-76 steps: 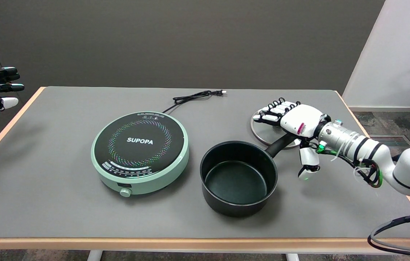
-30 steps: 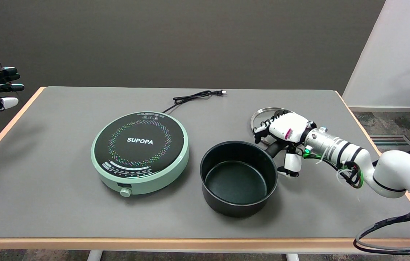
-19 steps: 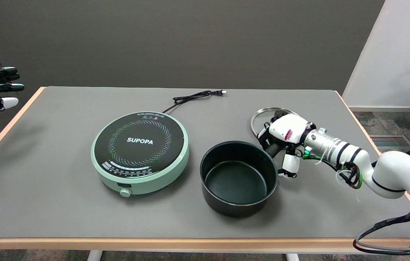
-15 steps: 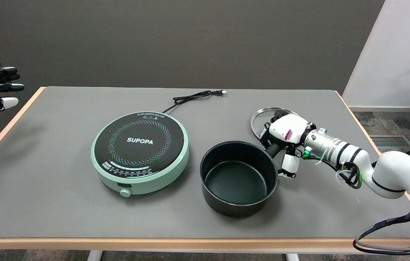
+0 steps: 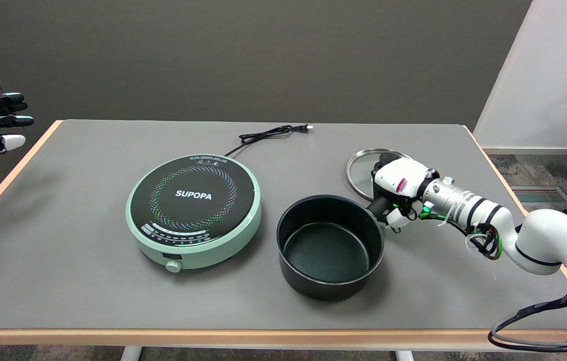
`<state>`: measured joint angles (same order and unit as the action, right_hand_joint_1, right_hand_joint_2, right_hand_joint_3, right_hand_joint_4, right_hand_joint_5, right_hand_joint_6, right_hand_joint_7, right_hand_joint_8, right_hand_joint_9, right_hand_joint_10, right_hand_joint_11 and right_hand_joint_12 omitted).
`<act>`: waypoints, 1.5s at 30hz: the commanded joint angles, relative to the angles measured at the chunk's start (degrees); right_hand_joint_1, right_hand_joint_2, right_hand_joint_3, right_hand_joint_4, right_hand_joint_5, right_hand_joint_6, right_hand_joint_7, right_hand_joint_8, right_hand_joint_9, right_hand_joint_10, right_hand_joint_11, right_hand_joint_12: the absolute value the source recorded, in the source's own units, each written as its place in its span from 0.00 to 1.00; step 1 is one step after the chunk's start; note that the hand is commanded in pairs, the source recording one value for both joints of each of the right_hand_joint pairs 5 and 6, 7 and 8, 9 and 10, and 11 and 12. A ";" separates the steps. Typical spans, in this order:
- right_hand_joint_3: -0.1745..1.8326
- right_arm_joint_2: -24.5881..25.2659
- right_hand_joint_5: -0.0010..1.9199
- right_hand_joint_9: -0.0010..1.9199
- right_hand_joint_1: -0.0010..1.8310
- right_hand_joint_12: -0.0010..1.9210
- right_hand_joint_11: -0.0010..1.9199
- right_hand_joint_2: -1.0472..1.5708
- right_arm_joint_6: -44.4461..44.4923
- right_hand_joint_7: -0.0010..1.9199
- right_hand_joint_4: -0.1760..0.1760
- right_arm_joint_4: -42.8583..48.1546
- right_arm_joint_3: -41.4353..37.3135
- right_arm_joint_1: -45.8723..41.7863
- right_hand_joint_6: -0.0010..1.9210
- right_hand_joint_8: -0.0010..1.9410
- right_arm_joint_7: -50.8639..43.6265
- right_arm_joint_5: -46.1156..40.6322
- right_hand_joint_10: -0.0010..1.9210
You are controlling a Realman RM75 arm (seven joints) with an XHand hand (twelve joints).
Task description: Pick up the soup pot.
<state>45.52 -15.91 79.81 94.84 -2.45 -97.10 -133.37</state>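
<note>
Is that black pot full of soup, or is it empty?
Empty. The black soup pot stands upright and uncovered on the grey table, its bare dark bottom in plain sight. A round glass lid lies behind it.

Cooker, cord and lid on a grey table

A round mint-green induction cooker [image 5: 194, 210] with a black glass top marked SUPOPA sits left of centre on the grey table with a wooden edge [image 5: 87, 281]; its black power cord [image 5: 265, 135] trails behind it, unplugged, and a round metal-rimmed glass lid [image 5: 363, 168] lies flat to the right.
</note>
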 commanded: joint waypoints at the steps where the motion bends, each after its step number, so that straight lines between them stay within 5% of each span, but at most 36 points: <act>1: 0.51 0.05 0.87 0.87 0.63 0.87 0.87 0.63 0.06 0.87 0.23 -1.39 -0.56 0.10 0.87 0.86 0.00 -4.62 0.87; 4: 0.50 0.05 0.86 0.86 0.63 0.86 0.86 0.59 -0.17 0.86 0.24 -1.51 -0.56 0.10 0.86 0.85 0.00 -4.73 0.86; 5: 0.44 0.05 0.85 0.85 0.59 0.85 0.85 0.65 -0.09 0.85 0.25 -1.51 -0.56 0.10 0.85 0.84 0.00 -4.73 0.85; 8: 0.63 0.18 0.86 0.86 0.48 0.86 0.86 0.46 0.06 0.86 0.29 -1.75 -0.78 0.18 0.86 0.85 0.00 -4.78 0.86; 10: 0.46 0.21 0.87 0.87 0.44 0.87 0.87 0.51 0.02 0.87 0.32 -1.75 -0.88 0.22 0.87 0.87 0.00 -5.07 0.87; 12: 0.28 0.21 0.86 0.86 0.51 0.86 0.86 0.58 -0.17 0.86 0.29 -1.83 -0.76 0.38 0.86 0.85 0.00 -5.58 0.86; 13: 0.27 0.21 0.85 0.85 0.54 0.85 0.85 0.58 -0.13 0.85 0.29 -1.83 -0.64 0.50 0.85 0.84 0.00 -5.70 0.85; 16: 0.42 0.25 0.83 0.83 0.57 0.83 0.83 0.57 0.06 0.83 0.28 -1.91 -0.40 0.70 0.83 0.82 0.00 -6.01 0.83; 23: 0.48 0.65 0.83 0.83 0.58 0.83 0.83 0.60 0.06 0.83 0.27 -2.11 -0.11 1.02 0.83 0.82 0.00 -6.01 0.83; 30: 0.48 1.01 0.84 0.84 0.59 0.84 0.84 0.58 0.22 0.84 0.27 -2.47 0.56 1.66 0.84 0.83 0.00 -6.01 0.84; 34: 0.49 1.01 1.00 1.00 0.58 1.00 1.00 0.59 1.03 1.00 0.47 -2.55 0.72 1.90 1.00 0.99 0.00 -6.01 1.00; 37: 0.53 1.01 1.00 1.00 0.58 1.00 1.00 0.53 1.42 1.00 0.47 -2.55 1.03 2.29 1.00 0.99 0.00 -6.06 1.00; 45: 0.41 1.01 1.00 1.00 0.63 1.00 1.00 0.66 1.42 1.00 0.46 -2.71 1.48 3.22 1.00 0.99 0.08 -6.65 1.00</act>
<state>46.35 -15.13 77.49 95.40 -0.68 -97.12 -139.18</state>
